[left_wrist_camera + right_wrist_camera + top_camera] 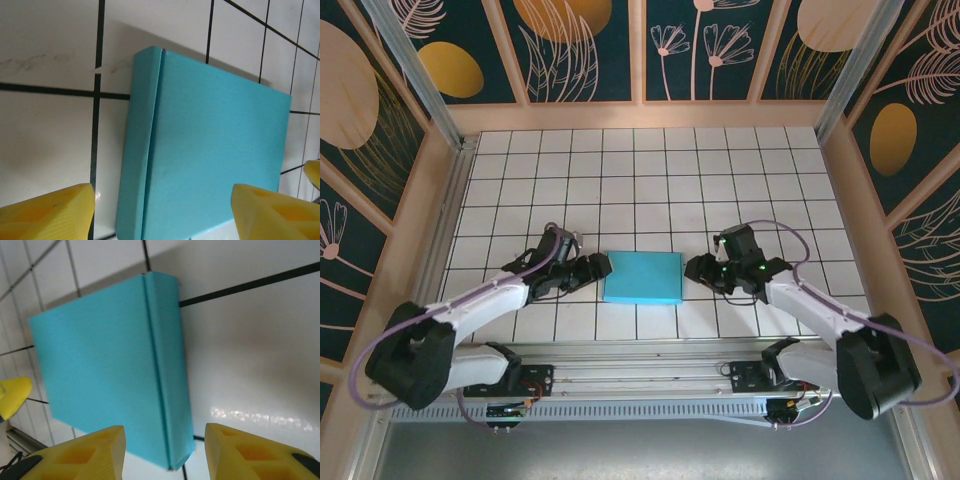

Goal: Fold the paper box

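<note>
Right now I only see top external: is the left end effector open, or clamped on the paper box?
Observer: Open. The left wrist view shows the left end effector with its yellow fingers spread wide. The paper box lies ahead in the gap, not clamped.
Operator: And the right?
Observer: The right end effector is open too. The box's near corner shows in the gap between its fingers.
Operator: Box fully shut?
Observer: Looks so. A fold line runs along the short side facing each arm, and the flap there lies flat.
</note>
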Motion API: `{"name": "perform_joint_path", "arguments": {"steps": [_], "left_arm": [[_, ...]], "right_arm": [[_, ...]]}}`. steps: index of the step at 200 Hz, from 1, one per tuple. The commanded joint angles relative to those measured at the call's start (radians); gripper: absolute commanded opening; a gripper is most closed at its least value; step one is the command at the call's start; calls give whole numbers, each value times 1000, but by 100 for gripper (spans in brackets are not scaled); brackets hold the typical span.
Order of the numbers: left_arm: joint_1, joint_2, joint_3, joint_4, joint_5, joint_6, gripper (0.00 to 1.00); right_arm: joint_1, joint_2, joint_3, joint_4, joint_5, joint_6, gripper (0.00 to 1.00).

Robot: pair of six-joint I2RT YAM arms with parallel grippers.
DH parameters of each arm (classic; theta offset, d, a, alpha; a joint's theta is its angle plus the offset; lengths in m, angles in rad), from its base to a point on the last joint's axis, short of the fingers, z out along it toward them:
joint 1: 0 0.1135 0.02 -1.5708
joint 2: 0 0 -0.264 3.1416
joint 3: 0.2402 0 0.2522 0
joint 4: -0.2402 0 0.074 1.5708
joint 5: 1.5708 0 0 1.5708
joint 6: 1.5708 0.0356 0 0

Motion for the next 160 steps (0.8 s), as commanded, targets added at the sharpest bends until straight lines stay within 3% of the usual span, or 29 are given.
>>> {"name": "perform_joint_path", "arguments": {"steps": [1, 39, 65, 93, 139, 160], "left_arm": [[0, 74, 2, 171, 55, 50, 71], [1, 183, -1, 264, 94, 27, 58], [0, 256, 33, 295, 122, -5, 41], [4, 322, 117, 290, 81, -5, 39], [113, 592, 403, 325, 117, 13, 39], [177, 704, 601, 329, 73, 34, 39]], "right_arm": [[16, 75, -12, 175, -46, 1, 43], [32, 176, -44, 319, -87, 56, 34], [33, 237, -33, 396, -103, 105, 25], [25, 318, 25, 491, -94, 156, 20], [-59, 648, 336, 594, -122, 157, 20], [-72, 829, 585, 583, -108, 155, 21]]}}
